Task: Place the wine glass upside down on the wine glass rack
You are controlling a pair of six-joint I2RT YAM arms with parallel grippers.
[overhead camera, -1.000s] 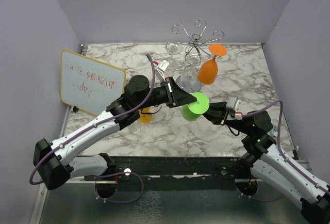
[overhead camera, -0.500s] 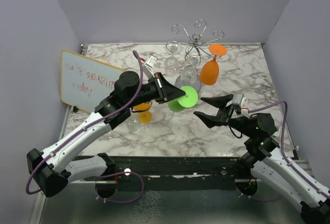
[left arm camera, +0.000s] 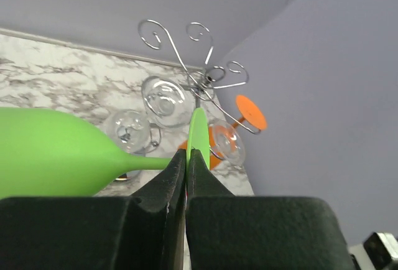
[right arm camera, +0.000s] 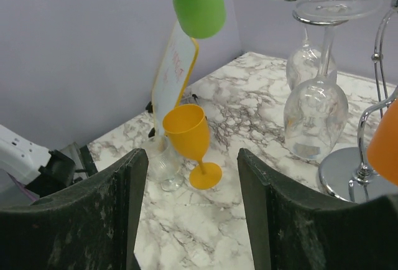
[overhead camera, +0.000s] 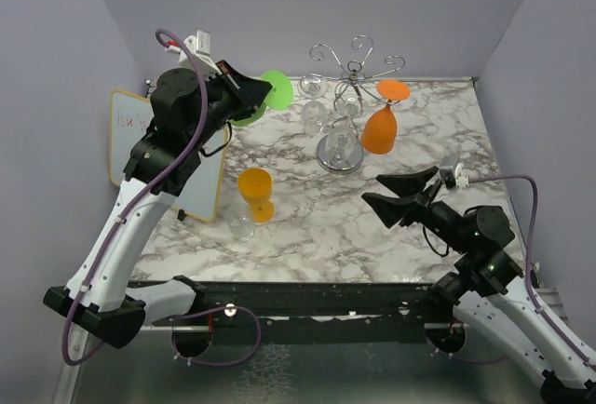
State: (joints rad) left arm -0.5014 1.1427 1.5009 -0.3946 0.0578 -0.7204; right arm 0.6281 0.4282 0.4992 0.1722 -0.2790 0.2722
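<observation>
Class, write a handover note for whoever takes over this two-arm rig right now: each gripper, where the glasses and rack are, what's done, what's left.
Left gripper: shut on the green wine glass by its stem, held high, left of the wine glass rack.
Right gripper: open, empty, above the table.
Done: orange wine glass and clear glasses hang upside down on the rack.
To do: hang the green one; a yellow wine glass and small clear glass stand on the table.

Lab enclosure: plain walls, marble tabletop, whiteboard.
</observation>
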